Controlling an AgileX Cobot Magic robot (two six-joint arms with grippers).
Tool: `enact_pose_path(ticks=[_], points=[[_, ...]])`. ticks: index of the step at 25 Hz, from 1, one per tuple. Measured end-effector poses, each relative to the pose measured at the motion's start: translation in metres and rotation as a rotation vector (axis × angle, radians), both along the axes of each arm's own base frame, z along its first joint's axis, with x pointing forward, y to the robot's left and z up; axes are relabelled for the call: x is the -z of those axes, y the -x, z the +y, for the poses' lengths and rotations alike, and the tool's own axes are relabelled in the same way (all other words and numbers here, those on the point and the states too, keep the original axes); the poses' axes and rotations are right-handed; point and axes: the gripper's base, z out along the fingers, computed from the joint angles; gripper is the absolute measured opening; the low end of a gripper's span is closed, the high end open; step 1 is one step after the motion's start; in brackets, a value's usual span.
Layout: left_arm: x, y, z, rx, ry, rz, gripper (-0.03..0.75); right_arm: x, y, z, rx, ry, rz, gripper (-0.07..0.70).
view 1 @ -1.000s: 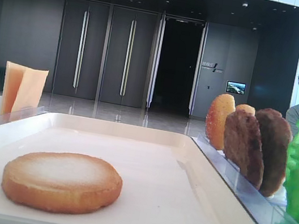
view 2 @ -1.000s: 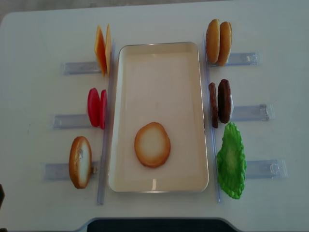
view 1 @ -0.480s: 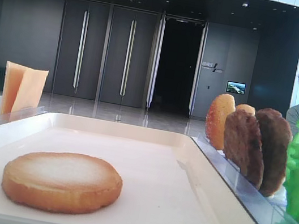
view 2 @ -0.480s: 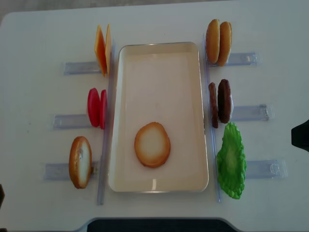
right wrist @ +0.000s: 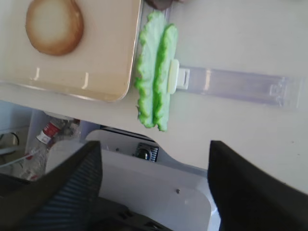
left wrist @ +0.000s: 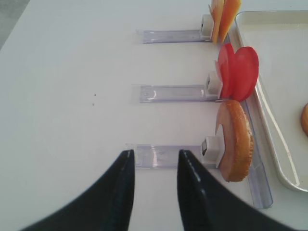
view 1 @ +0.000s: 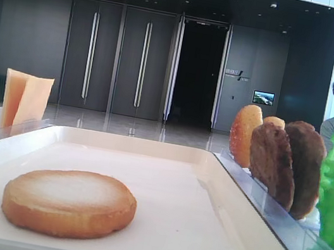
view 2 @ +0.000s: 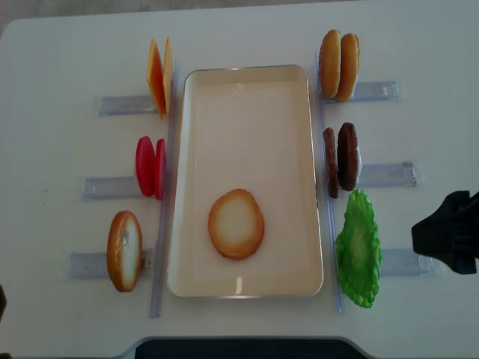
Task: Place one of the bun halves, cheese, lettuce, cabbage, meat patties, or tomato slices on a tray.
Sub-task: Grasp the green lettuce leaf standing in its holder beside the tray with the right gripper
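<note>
The overhead and right wrist views show the right claw (view 2: 449, 238), spread wide and empty, beside the lettuce (view 2: 358, 249).

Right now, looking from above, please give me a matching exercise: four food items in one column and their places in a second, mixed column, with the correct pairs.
Items:
1. toasted bun half
2. lettuce
3. cheese
4. meat patties

Places:
A. standing left of the tray, far end
B. lying flat inside the tray
C. standing right of the tray, near end
D. standing right of the tray, middle holder

Pairs: 1-B, 2-C, 3-A, 4-D
</note>
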Motion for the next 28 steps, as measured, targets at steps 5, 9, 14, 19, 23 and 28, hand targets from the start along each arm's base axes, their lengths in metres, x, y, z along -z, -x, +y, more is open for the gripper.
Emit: enact_pose_path(ticks=[5, 9, 14, 19, 23, 28], points=[[0.000, 0.000, 0.000, 0.000, 0.000, 0.000, 0.234, 0.010, 0.001, 0.019, -0.052, 0.099, 0.037, 0.477], [0.000, 0.000, 0.000, 0.000, 0.000, 0.000, 0.233, 0.016, -0.004, 0.029, -0.054, 0.132, 0.032, 0.477], [0.000, 0.000, 0.000, 0.000, 0.000, 0.000, 0.233, 0.021, -0.013, 0.036, -0.044, 0.139, 0.025, 0.493], [0.000, 0.000, 0.000, 0.000, 0.000, 0.000, 0.233, 0.027, -0.024, 0.044, -0.040, 0.145, 0.032, 0.500], [0.000, 0.000, 0.000, 0.000, 0.000, 0.000, 0.232, 0.039, -0.034, 0.053, -0.038, 0.171, 0.063, 0.503], [0.000, 0.000, 0.000, 0.000, 0.000, 0.000, 0.232, 0.051, -0.047, 0.062, -0.033, 0.181, 0.071, 0.501]])
